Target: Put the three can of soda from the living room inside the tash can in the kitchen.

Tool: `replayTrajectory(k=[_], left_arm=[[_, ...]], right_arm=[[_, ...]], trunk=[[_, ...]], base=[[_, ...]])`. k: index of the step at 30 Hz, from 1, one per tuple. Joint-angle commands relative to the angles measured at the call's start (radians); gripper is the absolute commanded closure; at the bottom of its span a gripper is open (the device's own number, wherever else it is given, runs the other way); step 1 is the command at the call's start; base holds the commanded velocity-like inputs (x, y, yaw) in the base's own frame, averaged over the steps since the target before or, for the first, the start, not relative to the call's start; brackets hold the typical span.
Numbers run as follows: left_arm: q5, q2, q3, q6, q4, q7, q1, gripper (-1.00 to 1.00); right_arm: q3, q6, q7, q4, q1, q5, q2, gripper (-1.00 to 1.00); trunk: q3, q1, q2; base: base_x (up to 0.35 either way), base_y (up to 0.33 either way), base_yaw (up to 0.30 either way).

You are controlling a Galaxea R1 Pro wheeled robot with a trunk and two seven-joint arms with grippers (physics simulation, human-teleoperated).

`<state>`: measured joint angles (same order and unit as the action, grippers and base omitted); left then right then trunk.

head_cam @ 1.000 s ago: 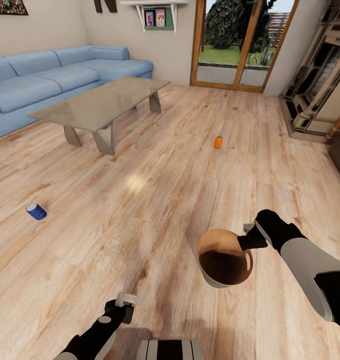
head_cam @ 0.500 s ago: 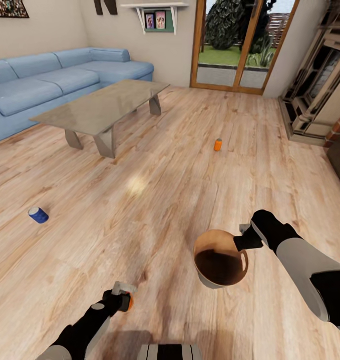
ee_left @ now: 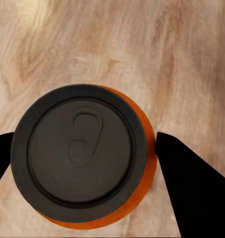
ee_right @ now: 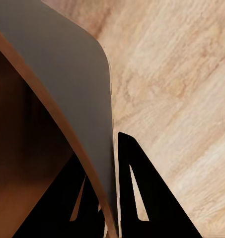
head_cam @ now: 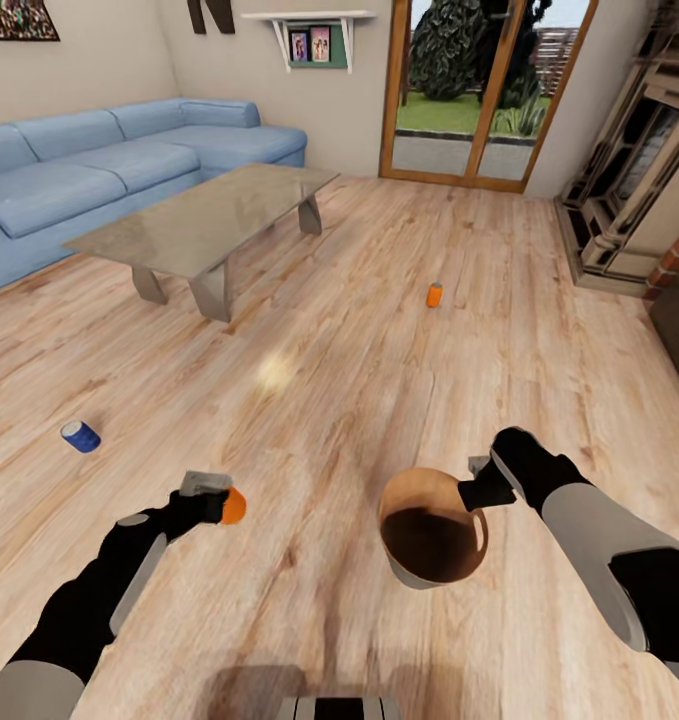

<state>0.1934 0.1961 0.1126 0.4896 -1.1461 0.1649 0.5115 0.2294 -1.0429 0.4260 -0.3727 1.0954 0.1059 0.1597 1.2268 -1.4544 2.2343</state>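
Both arms are clad in black shells broken by light grey segments along the forearms. The left gripper (head_cam: 222, 497) is backed by a small pale grey block at its 12 o'clock; the right gripper (head_cam: 476, 492) is black. Flat, black, tapering fingers (ee_right: 147, 198) are seen, pierced by narrow triangular slots.

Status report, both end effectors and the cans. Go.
Left end effector shut on orange can, lifted off floor. Right end effector shut on bin rim. Blue can and second orange can on floor. Nothing between can and bin.
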Motion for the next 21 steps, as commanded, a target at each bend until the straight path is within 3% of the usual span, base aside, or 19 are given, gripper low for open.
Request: replayTrajectory(k=[1, 3, 7, 10, 11, 13, 18, 21], left_arm=[[-0.003, 0.015, -0.005, 0.075, -0.07, 0.059, 0.0, 1.0], [-0.002, 0.022, -0.007, 0.146, -0.124, 0.136, 0.001, 1.0], [-0.009, 0.03, -0.008, 0.321, -0.221, 0.439, 0.006, 1.0], [-0.012, 0.03, -0.006, 0.388, -0.246, 0.564, 0.015, 1.0], [-0.013, 0.029, -0.002, 0.428, -0.255, 0.641, 0.036, 1.0], [-0.014, 0.026, 0.002, 0.458, -0.26, 0.702, 0.065, 1.0], [-0.009, 0.019, 0.005, 0.495, -0.271, 0.768, 0.111, 1.0], [-0.006, 0.019, 0.006, 0.539, -0.32, 0.803, 0.142, 1.0]], right_arm=[[-0.004, -0.004, 0.002, 0.001, -0.003, -0.026, -0.005, 1.0], [-0.004, -0.004, 0.0, 0.001, -0.004, -0.026, -0.01, 1.0], [-0.003, -0.004, -0.008, 0.001, -0.006, -0.021, -0.029, 1.0], [-0.001, -0.004, -0.012, 0.001, -0.006, -0.02, -0.044, 1.0], [0.003, -0.004, -0.015, 0.001, -0.006, -0.019, -0.058, 1.0], [0.009, -0.004, -0.027, 0.001, -0.006, -0.019, -0.075, 1.0], [0.013, -0.004, -0.076, 0.002, -0.006, -0.021, -0.116, 1.0], [0.015, -0.004, -0.092, 0.003, -0.009, -0.021, -0.14, 1.0]], trunk=[[-0.003, 0.004, -0.007], [-0.009, 0.012, -0.021], [-0.022, 0.027, -0.049], [-0.031, 0.038, -0.07], [-0.035, 0.042, -0.077], [-0.041, 0.05, -0.091], [-0.056, 0.069, -0.126], [-0.066, 0.081, -0.147]], base=[[0.0, 0.0, 0.0], [0.0, 0.0, 0.0], [0.0, 0.0, 0.0], [0.0, 0.0, 0.0], [0.0, 0.0, 0.0], [0.0, 0.0, 0.0], [0.0, 0.0, 0.0], [0.0, 0.0, 0.0]])
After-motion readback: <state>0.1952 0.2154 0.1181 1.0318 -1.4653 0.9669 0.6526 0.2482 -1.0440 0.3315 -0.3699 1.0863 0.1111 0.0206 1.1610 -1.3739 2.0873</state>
